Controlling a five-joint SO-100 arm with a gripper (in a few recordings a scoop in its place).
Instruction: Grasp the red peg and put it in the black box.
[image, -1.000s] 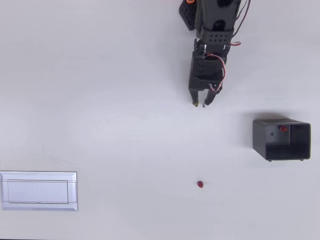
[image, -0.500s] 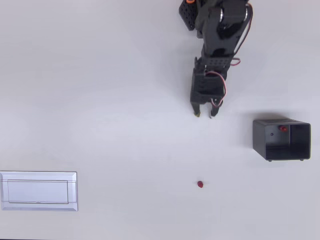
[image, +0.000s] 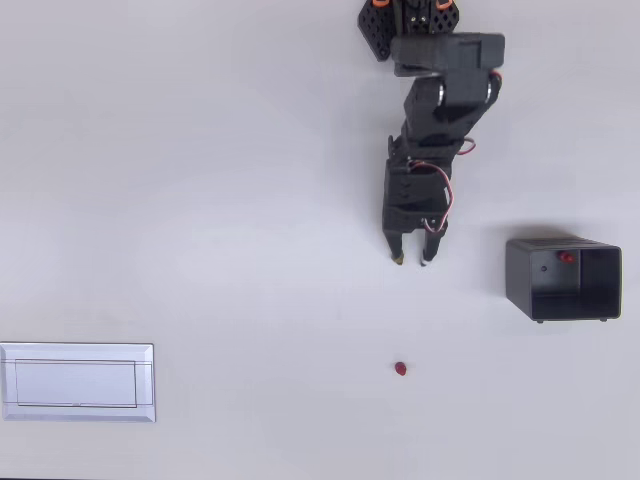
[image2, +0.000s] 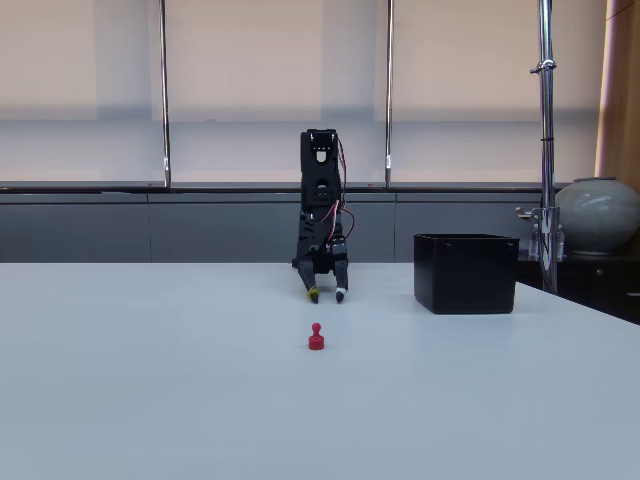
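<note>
Fingers (image2: 326, 296) slightly spread, empty, above table; red peg (image2: 316, 338) upright nearby; black box (image: 563, 279) well apart.

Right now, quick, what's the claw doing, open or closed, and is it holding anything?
Claw: open, a gap between its tips, holding nothing. The red peg stands alone on the table, apart from it.

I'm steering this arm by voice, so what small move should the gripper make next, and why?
Probably reach further forward, down the overhead view, toward the red peg. The gripper hangs open and empty well short of it, with bare table between. In the fixed view the peg stands upright, ahead of the fingertips. The black box sits off to the side.
</note>
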